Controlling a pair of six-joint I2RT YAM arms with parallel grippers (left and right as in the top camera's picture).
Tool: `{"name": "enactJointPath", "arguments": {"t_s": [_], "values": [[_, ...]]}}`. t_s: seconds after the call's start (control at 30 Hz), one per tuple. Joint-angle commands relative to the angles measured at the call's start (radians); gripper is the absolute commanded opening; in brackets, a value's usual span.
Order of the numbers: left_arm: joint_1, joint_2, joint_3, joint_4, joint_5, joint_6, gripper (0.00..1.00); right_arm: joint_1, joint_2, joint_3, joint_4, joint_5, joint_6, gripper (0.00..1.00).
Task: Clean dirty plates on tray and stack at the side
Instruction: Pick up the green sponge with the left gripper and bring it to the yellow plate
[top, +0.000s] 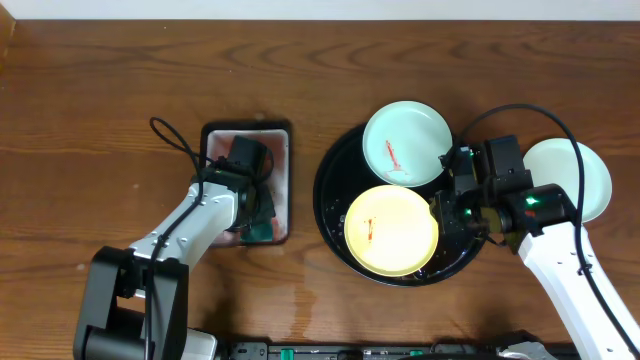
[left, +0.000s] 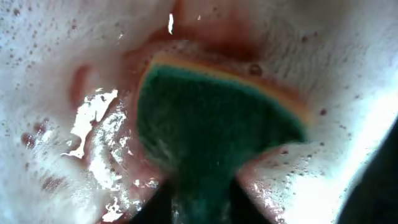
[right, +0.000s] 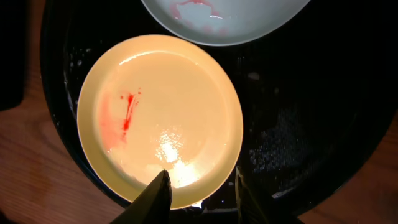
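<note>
The right jaws hover parted above the rim of a sauce-streaked pale yellow round plate (right: 168, 118) in the large glossy black round tray (top: 330, 180), beside a streaked pale blue-white plate (top: 405, 140). A third pale plate (top: 590, 170) sits on the wooden table (top: 100, 90). The left jaws pinch a teal sponge (left: 211, 118) in a foamy small rectangular tray (top: 247, 125).

table (top: 100, 80): brown wood, visible grain, low satin sheen.
tray (right: 298, 112): glossy black, smooth, wet-looking speckles on surface.
yellow plate (right: 168, 112): smooth, glazed look, bright glare spot.
blue-white plate (top: 405, 142): smooth, pale, glossy.
sponge (left: 211, 124): teal face rough, fibrous, matt; yellow-orange backing layer finer.
suds (left: 348, 62): white, bubbly, wet shine.
right gripper (right: 202, 177): fingers matt black, hard-plastic look.
</note>
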Motion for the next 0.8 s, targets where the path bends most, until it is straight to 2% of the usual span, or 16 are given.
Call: {"name": "enactJointPath", "arguments": {"t_s": [0.0,0.2,0.43,0.63,0.77], "values": [[0.000,0.017,-0.018,-0.005,-0.005,0.001,0.08,-0.006,-0.005,0.006,-0.010,-0.010,-0.001,0.31],[0.000,-0.018,0.079,-0.126,-0.006,0.001,0.07,-0.008,0.009,0.005,-0.010,0.055,0.094,0.31],[0.000,-0.063,0.237,-0.293,-0.013,0.049,0.08,-0.028,0.092,0.005,-0.018,0.056,0.103,0.29],[0.000,-0.095,0.261,-0.314,-0.013,0.057,0.08,-0.048,0.157,0.005,-0.021,0.056,0.103,0.28],[0.000,-0.095,0.261,-0.314,-0.013,0.057,0.07,-0.050,0.189,0.005,-0.014,0.039,0.069,0.23]]}}
